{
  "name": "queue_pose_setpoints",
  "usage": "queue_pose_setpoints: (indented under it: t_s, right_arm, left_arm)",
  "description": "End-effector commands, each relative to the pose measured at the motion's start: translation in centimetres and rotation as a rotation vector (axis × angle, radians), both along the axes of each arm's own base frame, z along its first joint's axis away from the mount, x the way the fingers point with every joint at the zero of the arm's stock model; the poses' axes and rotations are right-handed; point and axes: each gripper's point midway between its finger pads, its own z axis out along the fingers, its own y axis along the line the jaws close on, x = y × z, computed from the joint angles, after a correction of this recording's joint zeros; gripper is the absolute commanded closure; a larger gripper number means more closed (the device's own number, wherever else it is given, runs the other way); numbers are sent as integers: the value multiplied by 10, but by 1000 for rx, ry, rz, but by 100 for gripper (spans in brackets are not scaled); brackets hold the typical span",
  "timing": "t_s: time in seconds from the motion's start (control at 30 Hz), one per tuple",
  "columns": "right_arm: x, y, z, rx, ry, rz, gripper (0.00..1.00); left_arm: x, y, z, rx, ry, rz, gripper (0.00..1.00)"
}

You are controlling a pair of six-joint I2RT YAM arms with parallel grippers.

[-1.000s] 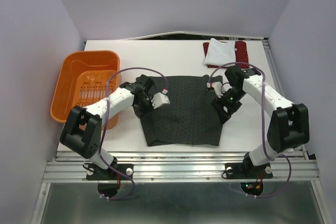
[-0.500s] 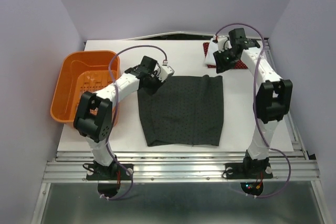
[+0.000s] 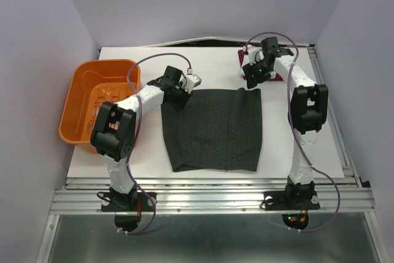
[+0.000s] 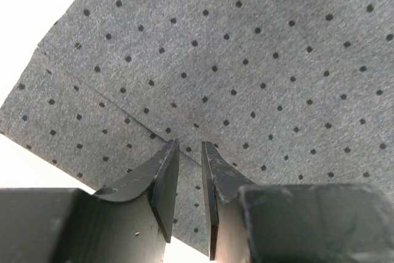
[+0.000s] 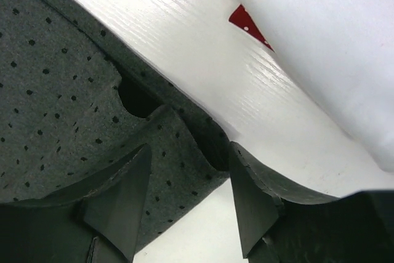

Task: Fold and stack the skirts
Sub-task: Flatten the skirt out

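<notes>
1. Wrist views alone show my left tool (image 4: 189,146) narrowly parted, and my right tool (image 5: 188,152) open astride the puckered far edge of the grey skirt (image 3: 212,127).
2. White skirt (image 5: 320,41) lies over red skirt (image 5: 246,20) beyond it.
3. White counter (image 3: 148,146) beneath it, lilac walls (image 3: 215,4).

Top view: high above the near edge of the table (image 3: 209,60), looking down and forward over all of it; left wrist view: very near, facing down, dark grey skirt (image 4: 246,60) filling the frame; right wrist view: equally near, white skirt (image 5: 332,41) at upper right; all three views share the dark grey skirt.
</notes>
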Motion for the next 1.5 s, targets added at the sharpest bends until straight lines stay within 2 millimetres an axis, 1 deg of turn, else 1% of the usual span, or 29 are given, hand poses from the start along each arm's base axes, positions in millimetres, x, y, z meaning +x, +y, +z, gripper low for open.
queue_pose_setpoints:
  t_s: [0.0,0.1,0.2,0.33,0.4,0.43,0.5,0.57,0.63,0.67,0.7,0.77,0.8,0.83,0.87,0.9,0.93,0.97,1.03,1.1,1.13,1.17,1.23,1.27,1.3,1.33,1.37,1.4,1.47]
  right_arm:
    - [9,10,4,19,-46,76,42]
    - [-2,6,-9,-2,14,95,43]
    - [-7,3,-18,-25,34,116,43]
    - [-14,0,-24,-43,60,140,50]
    - [-17,-2,-25,-53,69,155,62]
    - [-19,-5,-26,-72,70,160,73]
    - [-20,-9,-25,-92,66,163,88]
    - [-19,-20,-24,-129,58,155,99]
    - [-17,-29,-18,-151,42,146,99]
    - [-15,-42,-17,-159,38,130,99]
    - [-14,-43,-15,-169,30,132,99]
    - [-12,-64,-12,-190,24,106,99]
    - [-13,-66,-12,-203,24,113,99]
    - [-13,-75,-11,-221,20,103,99]
    - [-14,-76,-12,-229,20,108,99]
    - [-18,-84,-17,-236,31,101,99]
    - [-19,-85,-18,-244,28,99,99]
    - [-16,-93,-17,-258,13,83,99]
    - [-20,-94,-21,-261,20,72,99]
    - [-19,-96,-22,-266,12,41,77]
    - [-17,-96,-20,-267,3,26,64]
    - [-12,-98,-16,-271,-20,9,42]
    - [-3,-97,1,-258,-71,-33,41]
    - [2,-96,14,-248,-106,-55,40]
    - [5,-95,16,-240,-117,-60,39]
    - [7,-93,29,-228,-148,-62,39]
    - [8,-88,37,-200,-168,-53,40]
    - [6,-84,45,-183,-188,-47,40]
    - [-1,-72,48,-124,-187,-4,43]
  left_arm:
    - [1,-2,1,-28,-7,7,67]
    - [2,-1,-1,-28,-3,12,67]
    - [2,-1,-1,-30,-2,14,67]
    - [2,1,-2,-25,1,18,67]
    - [2,3,-4,-21,4,21,67]
    - [1,4,-6,-19,8,23,67]
    - [1,5,-7,-18,10,27,67]
    - [1,7,-11,-14,19,36,67]
    - [1,9,-13,-10,25,45,67]
    - [2,10,-14,-6,27,56,67]
    - [3,12,-15,-1,28,60,67]
    - [4,14,-19,8,32,69,67]
    - [4,15,-20,15,34,73,67]
    - [5,17,-21,21,34,83,68]
    - [5,18,-21,23,35,84,68]
    - [6,18,-22,25,36,88,68]
    - [8,19,-22,27,33,91,68]
    - [8,19,-22,29,34,94,69]
    - [9,20,-22,31,32,100,68]
    - [12,20,-21,30,27,101,69]
    - [13,20,-21,34,27,103,68]
    - [14,20,-20,37,26,105,68]
    - [21,20,-20,51,17,101,68]
    - [27,19,-21,59,12,98,68]
    - [30,19,-22,68,11,100,68]
    - [33,19,-23,75,12,98,68]
    - [37,20,-25,87,8,104,68]
    - [43,19,-26,88,1,105,68]
    - [52,20,-25,83,-13,117,68]
